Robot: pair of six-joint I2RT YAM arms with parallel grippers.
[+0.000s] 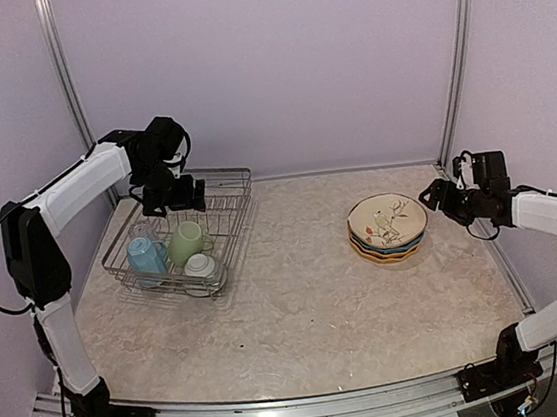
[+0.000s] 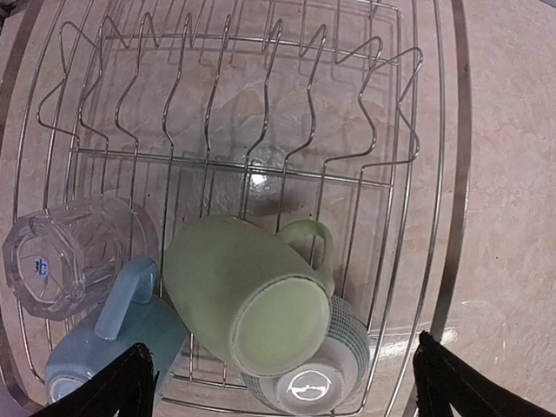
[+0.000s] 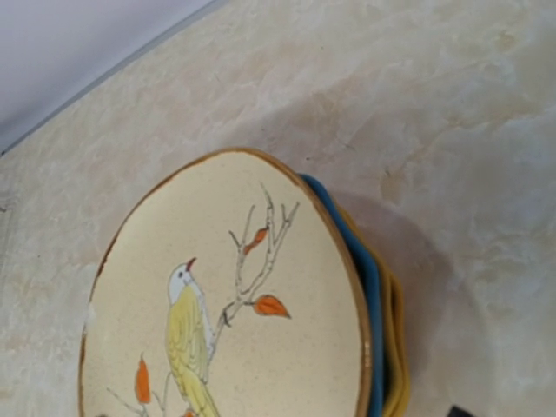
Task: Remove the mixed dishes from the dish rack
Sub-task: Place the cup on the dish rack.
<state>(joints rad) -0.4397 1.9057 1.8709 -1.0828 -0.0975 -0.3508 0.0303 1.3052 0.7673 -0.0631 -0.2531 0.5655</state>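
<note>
The dish rack [image 1: 227,199], a silver wire basket, stands at the left. In it lie a light green mug [image 2: 248,295] on its side, a light blue cup [image 2: 113,334], a clear glass [image 2: 69,252] and a small white cup [image 2: 321,378] under the mug. My left gripper [image 2: 284,347] hovers open above the mug, one finger on each side and touching nothing. On the right, the cream plate [image 3: 226,295] with a bird tops the blue plate [image 3: 369,287] and a yellow plate [image 3: 395,347]. My right gripper [image 1: 436,196] is open just right of this stack, holding nothing.
The rack's upright dividers [image 2: 217,104] stand bare in its far half. The back wall and a metal post [image 1: 450,78] are close behind the right arm. The plate stack [image 1: 388,228] sits on the marbled tabletop [image 1: 299,297] near the right wall.
</note>
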